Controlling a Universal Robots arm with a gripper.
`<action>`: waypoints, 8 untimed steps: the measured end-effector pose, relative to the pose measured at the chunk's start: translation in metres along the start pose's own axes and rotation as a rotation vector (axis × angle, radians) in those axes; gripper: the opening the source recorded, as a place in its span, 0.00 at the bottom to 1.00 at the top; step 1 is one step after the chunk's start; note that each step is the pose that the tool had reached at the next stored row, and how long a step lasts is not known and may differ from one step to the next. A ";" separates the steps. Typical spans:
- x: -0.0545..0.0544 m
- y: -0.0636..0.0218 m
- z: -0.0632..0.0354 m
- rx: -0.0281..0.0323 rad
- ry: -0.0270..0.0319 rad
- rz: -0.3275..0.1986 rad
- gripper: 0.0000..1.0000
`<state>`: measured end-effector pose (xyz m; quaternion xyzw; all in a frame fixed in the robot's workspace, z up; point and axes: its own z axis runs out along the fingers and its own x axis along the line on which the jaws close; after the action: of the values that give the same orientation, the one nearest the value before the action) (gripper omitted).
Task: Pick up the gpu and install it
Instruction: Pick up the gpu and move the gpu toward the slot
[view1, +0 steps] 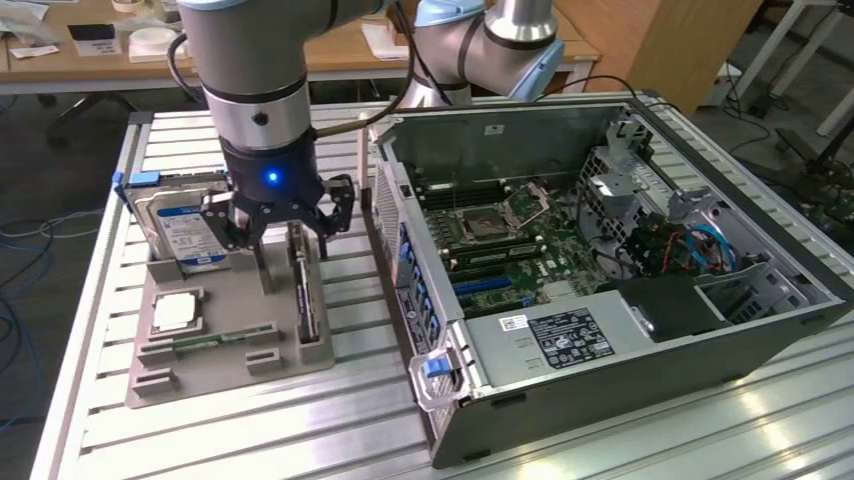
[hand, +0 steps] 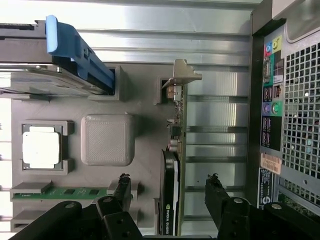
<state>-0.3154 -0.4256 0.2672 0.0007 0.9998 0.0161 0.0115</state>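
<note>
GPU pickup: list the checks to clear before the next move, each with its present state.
1. The fingers are open: ok.
2. The gripper is lined up so the gpu lies between the fingers: ok.
3. The gpu stands on edge in the grey holder: ok.
4. Gaps show either side of the gpu, nothing gripped: ok.
5. The computer case has its side open, motherboard exposed: ok.
6. Free slot for the card: ok.
</note>
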 end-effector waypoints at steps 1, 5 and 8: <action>0.000 -0.0001 0.0009 0.0001 0.0000 0.000 0.71; 0.000 -0.0013 0.0056 0.0000 0.0000 0.000 0.71; 0.000 -0.0021 0.0095 0.0001 0.0001 0.000 0.71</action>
<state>-0.3150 -0.4273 0.2577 0.0007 0.9998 0.0161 0.0115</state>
